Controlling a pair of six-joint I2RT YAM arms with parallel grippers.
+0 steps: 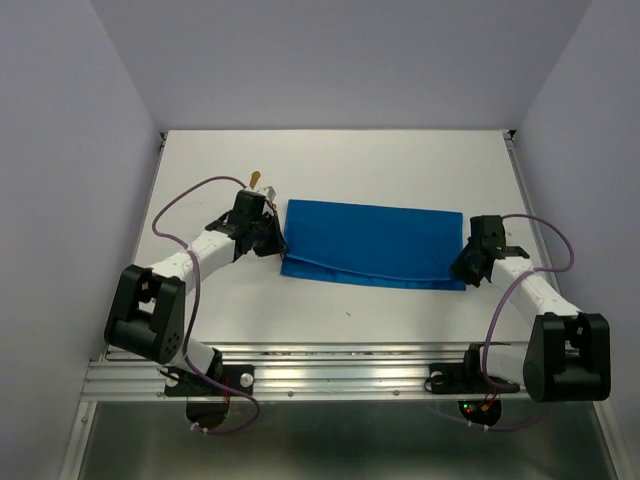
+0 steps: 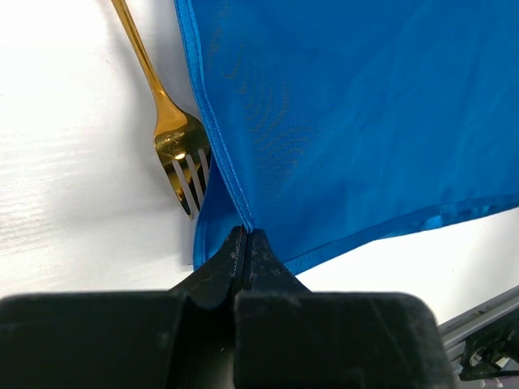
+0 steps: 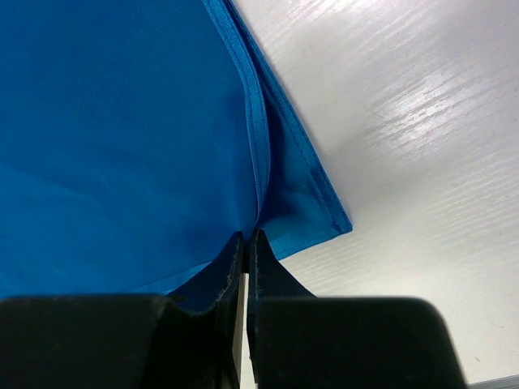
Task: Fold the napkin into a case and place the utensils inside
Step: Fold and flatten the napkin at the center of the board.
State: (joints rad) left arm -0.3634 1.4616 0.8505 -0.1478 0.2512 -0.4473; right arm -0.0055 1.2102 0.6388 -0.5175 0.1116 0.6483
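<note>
Left gripper is pinched tight, jaws together with no gap showing, and the hemmed edge of the napkin runs straight into its tips at the cloth's left near corner. Right gripper is closed the same way on the hem at the napkin's right near corner, where a lower layer of cloth sticks out just past the tips.

From the top view, the napkin lies folded into a long blue band on the table. Its long axis runs crosswise from the left gripper to the right gripper.

A golden fork lies just beside the napkin's left short edge. Its tines point toward the left gripper and touch that edge, and its handle runs away along it.
</note>
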